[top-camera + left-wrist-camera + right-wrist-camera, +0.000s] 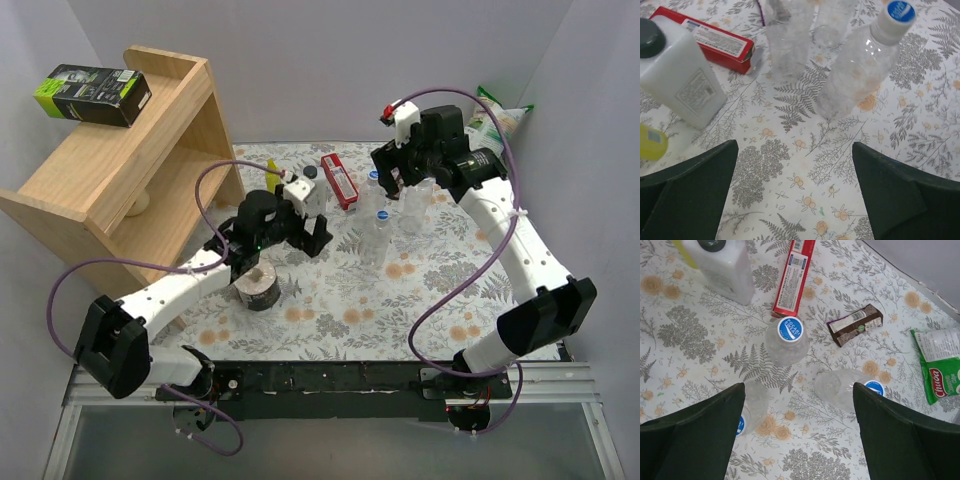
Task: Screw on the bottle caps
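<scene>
Three clear bottles stand on the floral tablecloth, each with a blue cap on its neck. In the right wrist view they are one in the middle (787, 342) with its cap (790, 329), one at the right (842, 387) with its cap (874, 387), and one at the left (754, 402) with its cap (741, 425). My right gripper (797, 435) is open and empty above them. My left gripper (795, 190) is open and empty over bare cloth, just short of a capped bottle (857, 67). In the top view the bottles (378, 232) stand between both grippers.
A white black-capped bottle (680, 75), a red box (715, 42) and a yellow bottle (651, 142) lie to the left. A brown packet (855, 325) and a green snack bag (940, 365) lie to the right. A wooden shelf (120, 180) and a grey roll (260, 288) are at the left.
</scene>
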Available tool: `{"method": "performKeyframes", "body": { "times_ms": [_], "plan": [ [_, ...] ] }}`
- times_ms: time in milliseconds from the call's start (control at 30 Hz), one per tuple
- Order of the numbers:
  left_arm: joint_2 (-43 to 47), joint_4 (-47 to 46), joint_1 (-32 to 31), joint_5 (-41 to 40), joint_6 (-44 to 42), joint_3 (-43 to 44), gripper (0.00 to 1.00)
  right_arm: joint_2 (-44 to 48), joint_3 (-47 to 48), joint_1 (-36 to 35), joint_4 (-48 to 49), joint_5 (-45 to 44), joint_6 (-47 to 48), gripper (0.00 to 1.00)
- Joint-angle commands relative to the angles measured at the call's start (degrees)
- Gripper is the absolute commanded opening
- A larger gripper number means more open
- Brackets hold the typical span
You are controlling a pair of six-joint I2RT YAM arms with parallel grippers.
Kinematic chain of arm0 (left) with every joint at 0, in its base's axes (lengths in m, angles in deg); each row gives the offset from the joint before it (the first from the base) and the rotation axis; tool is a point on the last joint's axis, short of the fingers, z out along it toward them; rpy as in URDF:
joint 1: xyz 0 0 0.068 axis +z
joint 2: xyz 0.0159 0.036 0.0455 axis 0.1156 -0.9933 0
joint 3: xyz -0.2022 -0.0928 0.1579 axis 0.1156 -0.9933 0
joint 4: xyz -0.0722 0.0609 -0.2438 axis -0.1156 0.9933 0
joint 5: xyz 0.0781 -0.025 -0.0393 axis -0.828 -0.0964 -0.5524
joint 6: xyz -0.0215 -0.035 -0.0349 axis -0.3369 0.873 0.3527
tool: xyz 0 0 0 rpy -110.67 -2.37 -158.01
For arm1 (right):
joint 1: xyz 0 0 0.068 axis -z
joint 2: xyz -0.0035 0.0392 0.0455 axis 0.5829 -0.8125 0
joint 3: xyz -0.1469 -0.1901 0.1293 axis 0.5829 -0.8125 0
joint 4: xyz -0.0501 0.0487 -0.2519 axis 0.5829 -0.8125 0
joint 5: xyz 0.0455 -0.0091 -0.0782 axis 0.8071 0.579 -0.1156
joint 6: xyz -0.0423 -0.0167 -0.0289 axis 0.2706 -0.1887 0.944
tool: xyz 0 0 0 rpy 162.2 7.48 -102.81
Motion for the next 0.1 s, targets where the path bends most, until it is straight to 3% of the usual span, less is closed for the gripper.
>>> {"method": "performKeyframes", "body": {
  "times_ms": [0, 67],
  "plan": [
    [-3.16, 19.25, 1.35, -7.24, 9.41, 11.09, 0.98, 0.47, 3.45, -0.07, 4.32, -3.57, -1.32, 0.95],
    [-7.91, 25.52, 1.44, -7.61, 11.1, 16.61, 0.98, -0.41, 4.95, -0.07, 5.28, -3.83, -1.67, 0.96]
  ]
}}
